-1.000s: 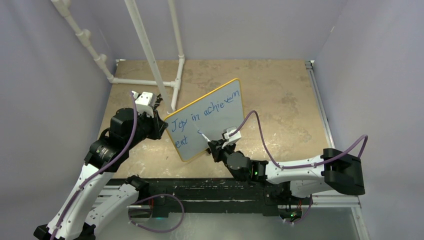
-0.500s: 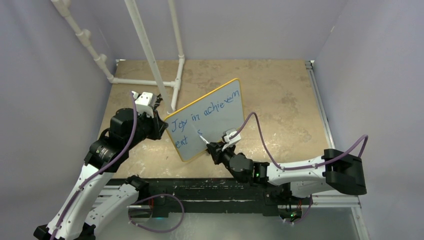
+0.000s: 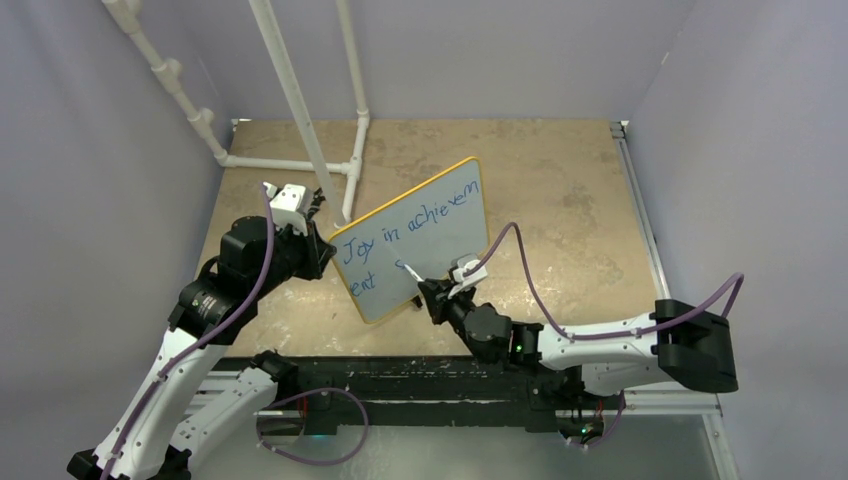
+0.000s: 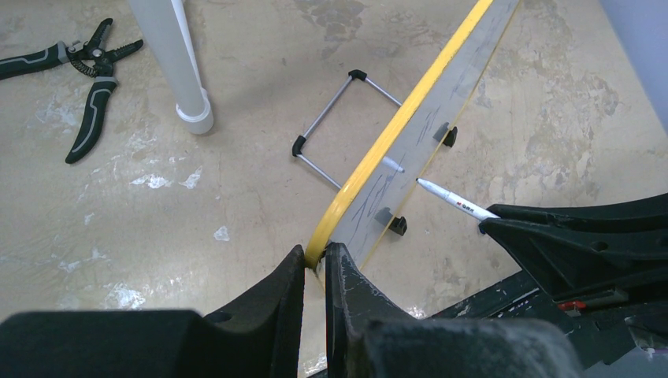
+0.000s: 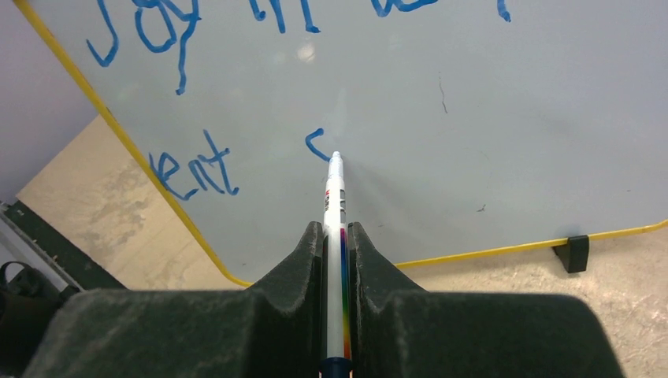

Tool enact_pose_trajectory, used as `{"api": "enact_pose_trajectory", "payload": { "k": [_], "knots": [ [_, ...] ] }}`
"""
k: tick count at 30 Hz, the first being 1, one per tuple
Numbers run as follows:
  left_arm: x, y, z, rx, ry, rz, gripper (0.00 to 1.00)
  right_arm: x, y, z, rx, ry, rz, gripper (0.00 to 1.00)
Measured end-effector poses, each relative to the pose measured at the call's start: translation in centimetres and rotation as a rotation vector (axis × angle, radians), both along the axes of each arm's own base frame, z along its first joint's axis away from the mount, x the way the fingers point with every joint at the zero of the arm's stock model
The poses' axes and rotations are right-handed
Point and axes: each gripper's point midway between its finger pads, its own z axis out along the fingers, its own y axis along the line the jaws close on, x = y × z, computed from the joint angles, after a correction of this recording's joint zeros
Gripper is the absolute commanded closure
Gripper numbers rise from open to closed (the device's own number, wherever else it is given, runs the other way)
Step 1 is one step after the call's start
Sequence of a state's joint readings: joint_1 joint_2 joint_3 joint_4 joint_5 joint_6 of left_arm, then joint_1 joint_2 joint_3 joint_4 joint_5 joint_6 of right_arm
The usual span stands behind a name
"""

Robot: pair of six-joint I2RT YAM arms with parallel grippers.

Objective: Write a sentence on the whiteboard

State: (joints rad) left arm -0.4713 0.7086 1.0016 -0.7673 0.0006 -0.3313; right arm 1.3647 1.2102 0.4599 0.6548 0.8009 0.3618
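Note:
The whiteboard (image 3: 445, 235), yellow-rimmed, stands tilted on the table. The blue sentence (image 3: 400, 228) reads "Joy in achievem", with "ent" (image 5: 197, 167) on the line below. My left gripper (image 4: 315, 264) is shut on the whiteboard's yellow rim (image 4: 394, 130) at its left corner. My right gripper (image 5: 336, 232) is shut on a white marker (image 5: 334, 197) with a rainbow stripe. The marker's tip rests on the whiteboard (image 5: 473, 118) at the lower end of a small curved blue stroke (image 5: 315, 144), right of "ent". The top view shows the right gripper (image 3: 430, 293) at the board's lower edge.
White PVC pipes (image 3: 300, 110) rise behind the board on the left. Black-handled pliers (image 4: 87, 87) lie on the table beyond a pipe foot (image 4: 193, 118). The board's wire stand (image 4: 339, 118) sits behind it. Purple walls enclose the table; a black rail (image 3: 400, 375) runs along the near edge.
The right gripper stayed in about the same place at the board with the marker, and the blue stroke after "ent" grew into a small curve. The left arm and board stayed still.

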Motion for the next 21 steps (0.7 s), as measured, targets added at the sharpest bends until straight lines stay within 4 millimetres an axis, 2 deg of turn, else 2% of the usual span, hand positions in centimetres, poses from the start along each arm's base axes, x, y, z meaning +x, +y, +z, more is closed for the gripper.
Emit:
{"api": "enact_pose_trajectory", "payload": {
  "k": [12,21],
  "knots": [
    [0.0,0.0,0.0,0.000,0.000,0.000,1.00,1.2,-0.1,0.9,-0.008,-0.033,-0.025,1.00],
    [0.0,0.0,0.0,0.001,0.001,0.000,1.00,1.2,0.0,0.2,-0.022,-0.017,-0.028,1.00]
  ]
}}
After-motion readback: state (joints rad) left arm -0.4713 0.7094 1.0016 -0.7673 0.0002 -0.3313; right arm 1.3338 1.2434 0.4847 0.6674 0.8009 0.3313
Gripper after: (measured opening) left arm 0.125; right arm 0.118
